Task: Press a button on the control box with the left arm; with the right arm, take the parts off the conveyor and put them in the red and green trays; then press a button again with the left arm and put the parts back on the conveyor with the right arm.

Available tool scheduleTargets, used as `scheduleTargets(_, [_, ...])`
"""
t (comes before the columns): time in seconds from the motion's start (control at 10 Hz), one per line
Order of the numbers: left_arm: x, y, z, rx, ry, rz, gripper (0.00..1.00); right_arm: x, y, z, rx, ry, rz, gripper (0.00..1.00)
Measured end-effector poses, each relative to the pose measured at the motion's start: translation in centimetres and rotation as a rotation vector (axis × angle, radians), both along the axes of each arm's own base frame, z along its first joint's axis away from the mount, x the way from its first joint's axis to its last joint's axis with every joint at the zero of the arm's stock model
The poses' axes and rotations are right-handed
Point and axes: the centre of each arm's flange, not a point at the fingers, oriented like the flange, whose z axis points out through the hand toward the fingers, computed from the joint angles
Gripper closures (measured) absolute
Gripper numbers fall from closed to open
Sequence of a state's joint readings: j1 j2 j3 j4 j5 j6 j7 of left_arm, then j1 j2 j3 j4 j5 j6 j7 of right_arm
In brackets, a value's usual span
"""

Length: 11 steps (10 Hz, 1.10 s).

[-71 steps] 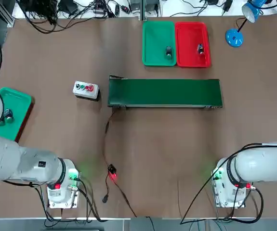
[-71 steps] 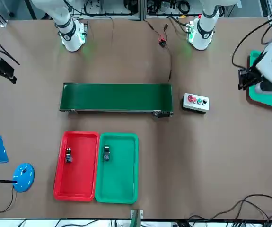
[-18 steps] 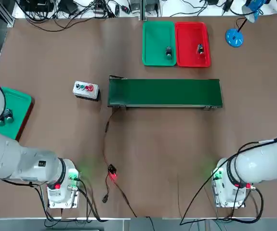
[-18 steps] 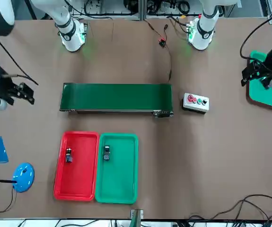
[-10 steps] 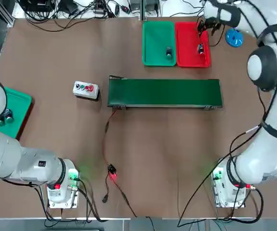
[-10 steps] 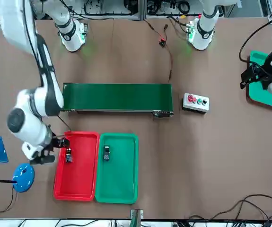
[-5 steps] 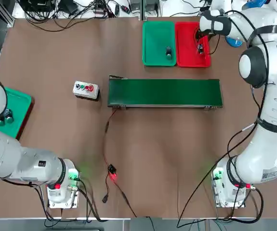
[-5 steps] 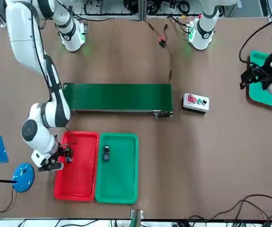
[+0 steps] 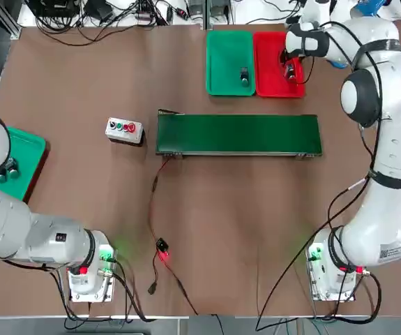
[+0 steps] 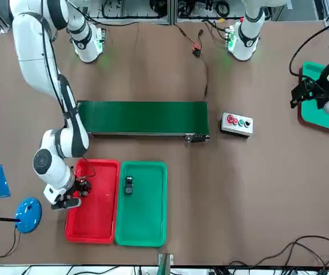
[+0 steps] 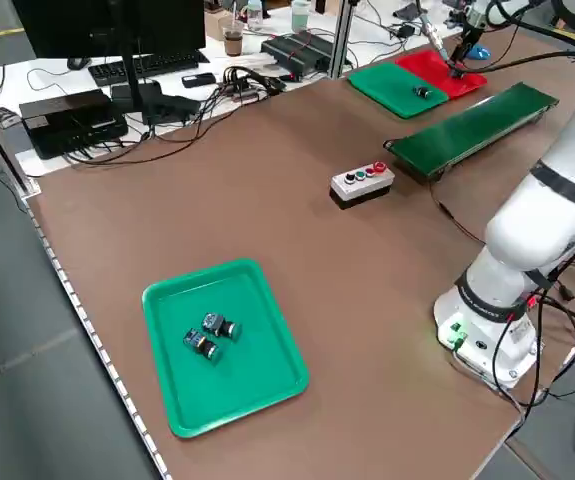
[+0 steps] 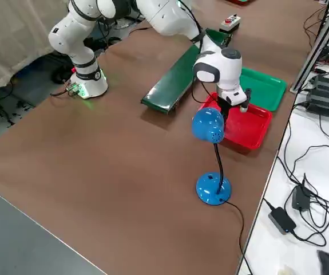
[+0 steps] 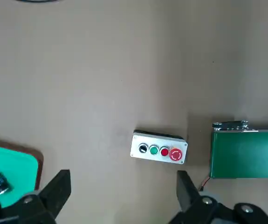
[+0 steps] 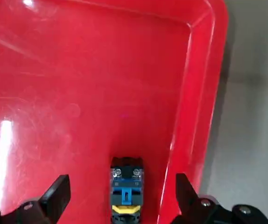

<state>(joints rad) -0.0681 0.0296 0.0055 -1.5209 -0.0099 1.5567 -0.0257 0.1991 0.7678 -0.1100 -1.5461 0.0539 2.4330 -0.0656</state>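
The red tray (image 9: 273, 42) and green tray (image 9: 228, 49) lie side by side beyond the conveyor (image 9: 238, 134), whose belt is bare. My right gripper (image 10: 79, 186) hangs open low over the red tray. In the right wrist view a small dark part (image 14: 127, 184) lies between its spread fingers (image 14: 54, 196), untouched. The other part (image 9: 243, 75) lies in the green tray. The control box (image 9: 124, 129) sits left of the conveyor. My left gripper (image 13: 122, 196) is open, high above the table, near the table's left edge (image 10: 304, 94).
A lone green tray (image 9: 26, 150) holding several small parts (image 11: 209, 335) sits at the table's left edge. A blue desk lamp (image 9: 339, 52) stands right beside the red tray. A cable with a red clip (image 9: 162, 251) runs from the conveyor toward the front.
My right arm has swung in from the right side, reached the red tray, and settled lower over the part there. The left arm has barely moved.
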Motion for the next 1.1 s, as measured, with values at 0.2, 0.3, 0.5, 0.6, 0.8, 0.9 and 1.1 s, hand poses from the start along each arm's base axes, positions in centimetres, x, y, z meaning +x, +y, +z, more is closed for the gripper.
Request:
scheduleTargets(0.2, [0.0,0.0,0.0,0.000,0.000,0.000,0.00,-0.2,0.6,-0.6,-0.001,0.008,0.010,0.01])
scheduleTargets(0.3, [0.0,0.0,0.0,0.000,0.000,0.000,0.00,-0.3,0.8,-0.9,-0.002,0.012,0.013,0.01])
scheduleTargets(0.5, [0.0,0.0,0.0,0.000,0.000,0.000,0.00,-0.3,0.7,-1.2,-0.004,0.016,0.012,0.04])
scheduleTargets(0.6, [0.0,0.0,0.0,0.000,0.000,0.000,0.00,-0.3,0.6,-1.3,-0.004,0.017,0.011,0.13])
scheduleTargets(0.8, [0.0,0.0,0.0,0.000,0.000,0.001,0.00,-0.2,0.5,-1.6,-0.003,-0.008,0.010,0.30])
scheduleTargets(0.9, [0.0,0.0,0.0,0.000,0.000,0.001,0.00,-0.3,0.4,-1.9,-0.002,-0.018,0.009,0.36])
scheduleTargets(1.1, [0.0,0.0,0.0,0.000,0.000,0.001,0.00,-0.4,0.1,-2.1,-0.002,-0.020,0.006,0.42])
